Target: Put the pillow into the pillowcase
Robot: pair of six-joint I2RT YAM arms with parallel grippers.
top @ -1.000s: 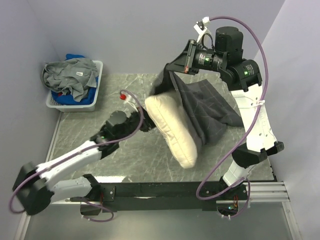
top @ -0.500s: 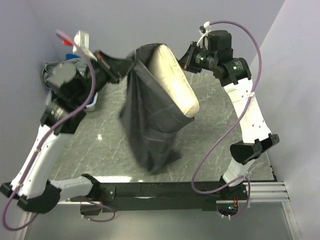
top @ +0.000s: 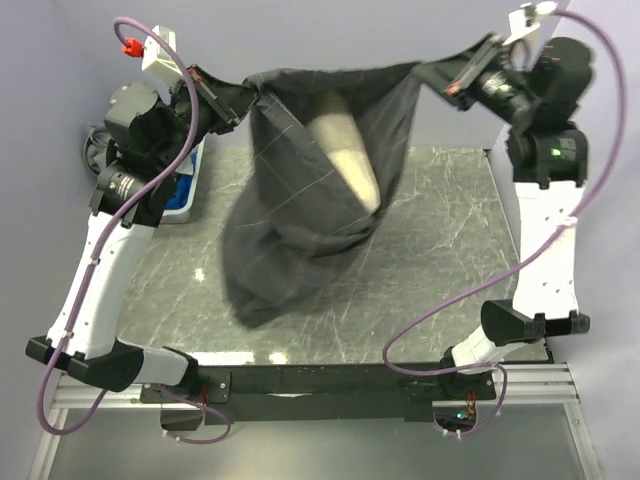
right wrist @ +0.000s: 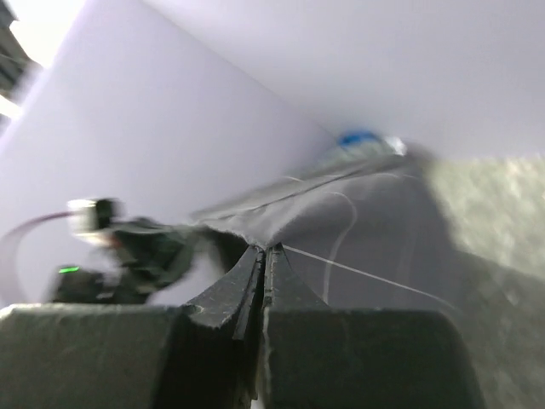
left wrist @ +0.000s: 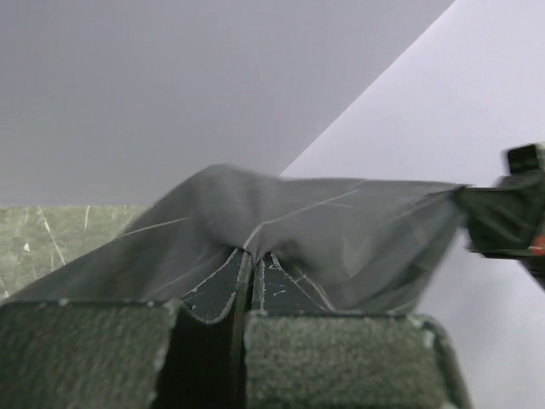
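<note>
The dark charcoal pillowcase (top: 300, 230) with a pale grid hangs high above the table, its mouth stretched wide between both arms. My left gripper (top: 250, 97) is shut on its left rim corner; my right gripper (top: 432, 72) is shut on the right rim corner. The cream pillow (top: 345, 155) sits down inside the open mouth, only its upper part showing. In the left wrist view the pillowcase (left wrist: 324, 230) is pinched at the tips of my left gripper (left wrist: 254, 254). The right wrist view shows my right gripper (right wrist: 264, 250) clamped on the pillowcase (right wrist: 366, 239).
A white basket (top: 185, 205) of clothes stands at the table's far left, mostly behind the left arm. The marble tabletop (top: 440, 260) lies below the hanging sack. Grey walls close in at the back and both sides.
Both arms have lifted and spread apart, stretching the pillowcase mouth wide. The pillow has sunk deeper into the sack. A second ago the left arm was lower.
</note>
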